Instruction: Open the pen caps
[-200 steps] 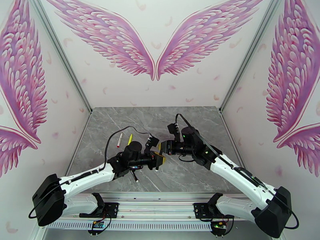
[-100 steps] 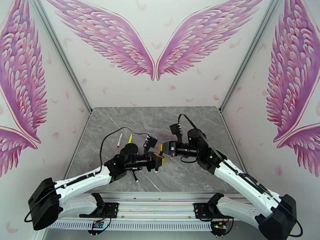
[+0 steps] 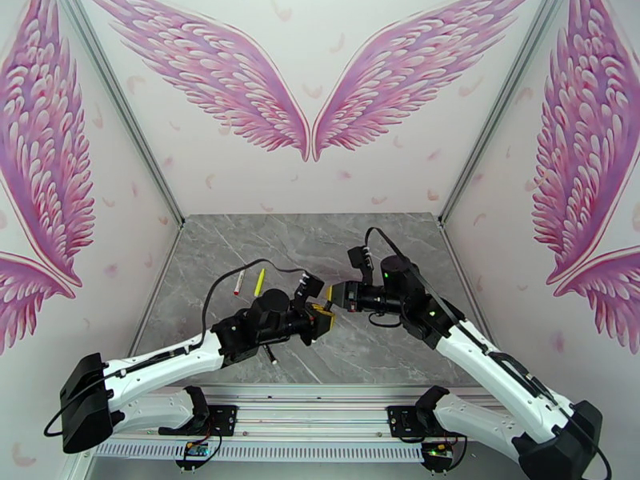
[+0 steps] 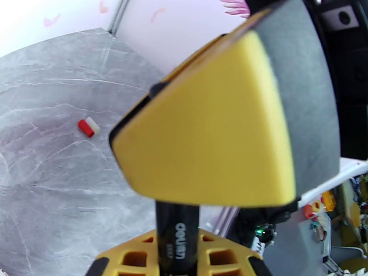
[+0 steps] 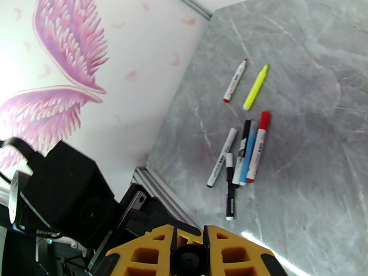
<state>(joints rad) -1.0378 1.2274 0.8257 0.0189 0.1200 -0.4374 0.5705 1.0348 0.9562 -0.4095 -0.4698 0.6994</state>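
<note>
Your left claw is clamped on a black pen. Its barrel runs straight out from between the jaws to your right claw, which is closed on the pen's other end (you cannot tell whether that end is a cap). The two claws meet tip to tip above the middle of the worktop, raised off its surface. Two loose caps, one red and one white, lie side by side on the worktop, well apart from the held pen. Seven more pens lie flat toward the left side. A white pen with a red end and a yellow highlighter lie side by side farther back. A cluster of five lies nearer the arms' bases, mostly hidden under your left arm in the overhead view. Both arms reach forward from their bases with the forearms angling inward and the wrists turned level, so the claws face each other.
</note>
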